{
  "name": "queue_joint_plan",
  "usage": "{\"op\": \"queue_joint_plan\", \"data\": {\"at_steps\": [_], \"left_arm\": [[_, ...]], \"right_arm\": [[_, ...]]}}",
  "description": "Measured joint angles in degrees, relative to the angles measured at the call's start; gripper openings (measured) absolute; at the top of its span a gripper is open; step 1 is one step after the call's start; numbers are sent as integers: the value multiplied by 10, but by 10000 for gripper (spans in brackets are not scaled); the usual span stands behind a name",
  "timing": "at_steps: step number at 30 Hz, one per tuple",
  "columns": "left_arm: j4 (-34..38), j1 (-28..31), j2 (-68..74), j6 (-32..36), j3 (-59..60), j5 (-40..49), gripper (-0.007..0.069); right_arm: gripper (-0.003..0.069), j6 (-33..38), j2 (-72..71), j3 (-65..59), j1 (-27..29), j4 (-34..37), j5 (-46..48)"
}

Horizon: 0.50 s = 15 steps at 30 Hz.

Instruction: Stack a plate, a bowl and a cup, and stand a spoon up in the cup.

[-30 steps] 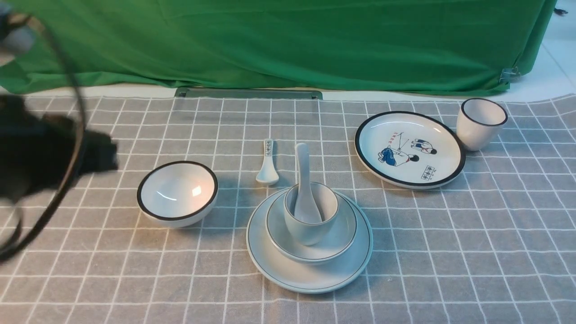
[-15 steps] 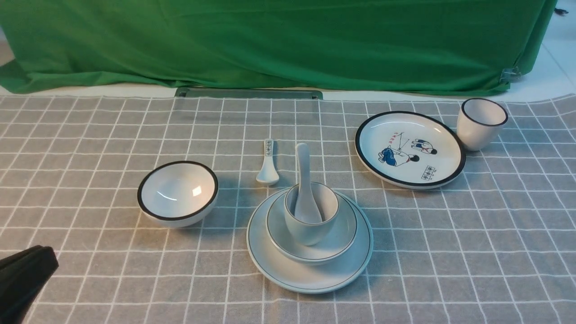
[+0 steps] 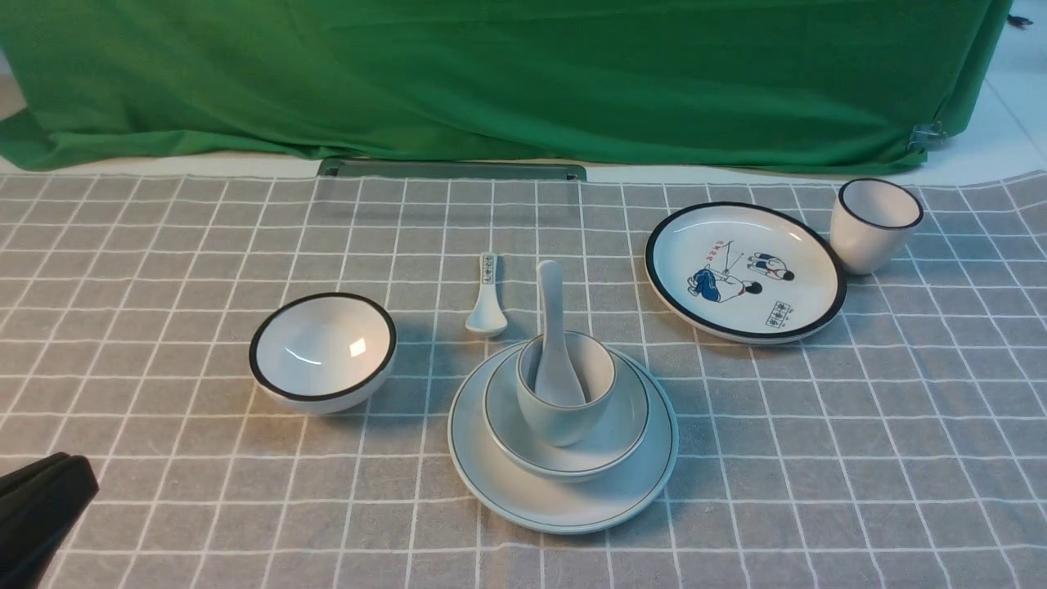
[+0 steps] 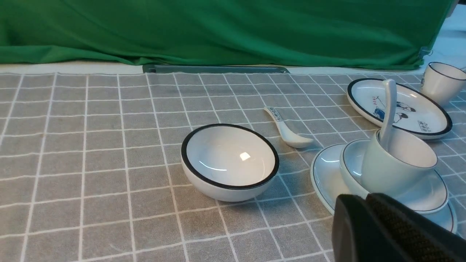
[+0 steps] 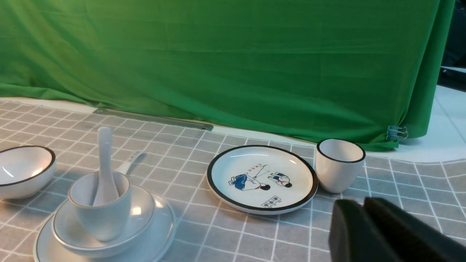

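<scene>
- The plain plate [image 3: 563, 499] lies on the checked grey cloth [image 3: 818, 458] of the desk, near its front middle; the shallow bowl [image 3: 572, 446] sits in it, the handleless cup [image 3: 564, 397] stands in the bowl, and the white soup spoon [image 3: 554, 335] stands in the cup, handle leaning away from the robot.
- Just behind the stack lies a small spoon with a patterned handle end [image 3: 486, 296]; to the left sits a black-rimmed bowl [image 3: 323, 352], apart from the stack.
- Back right lies a black-rimmed plate with cartoon figures [image 3: 744, 272], with a black-rimmed cup [image 3: 873, 224] just beside it.
- A green curtain [image 3: 507, 74] closes the back, a grey metal strip [image 3: 451, 170] at its foot.
- The left end effector [image 4: 367, 214] is clenched and empty, cut off at the front left corner in the front view.
- The right end effector [image 5: 364, 218] shows only in its wrist view; its pads look close together, grasping nothing, but I cannot tell whether they meet.
- Open cloth lies along the front and right of the stack.
</scene>
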<state>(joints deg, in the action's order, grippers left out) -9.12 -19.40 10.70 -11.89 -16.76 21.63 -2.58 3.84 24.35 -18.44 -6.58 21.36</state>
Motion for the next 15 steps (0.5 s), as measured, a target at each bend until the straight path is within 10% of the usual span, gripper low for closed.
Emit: {"op": "queue_joint_plan", "data": {"at_steps": [15], "left_arm": [[157,203,-106,208,155,-141,13]], "right_arm": [[98,0,0,0,0,0,0]]}}
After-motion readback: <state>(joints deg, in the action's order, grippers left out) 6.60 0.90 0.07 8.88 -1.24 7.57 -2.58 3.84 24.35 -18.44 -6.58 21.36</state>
